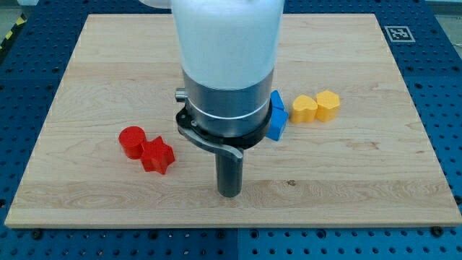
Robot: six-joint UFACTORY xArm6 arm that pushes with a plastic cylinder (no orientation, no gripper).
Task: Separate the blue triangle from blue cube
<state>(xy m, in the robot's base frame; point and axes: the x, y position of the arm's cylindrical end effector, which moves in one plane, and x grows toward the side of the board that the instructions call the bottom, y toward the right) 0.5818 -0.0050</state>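
Blue blocks [277,115] show just right of the arm's body, near the board's middle; the arm hides most of them, so I cannot tell the triangle from the cube or whether they touch. My tip [229,193] rests on the board below and left of the blue blocks, a short way from them.
A red cylinder [132,141] and a red star-shaped block [157,156] sit together at the left. A yellow heart [304,108] and a yellow hexagonal block [328,105] sit together right of the blue blocks. The wooden board [86,50] lies on a blue perforated table.
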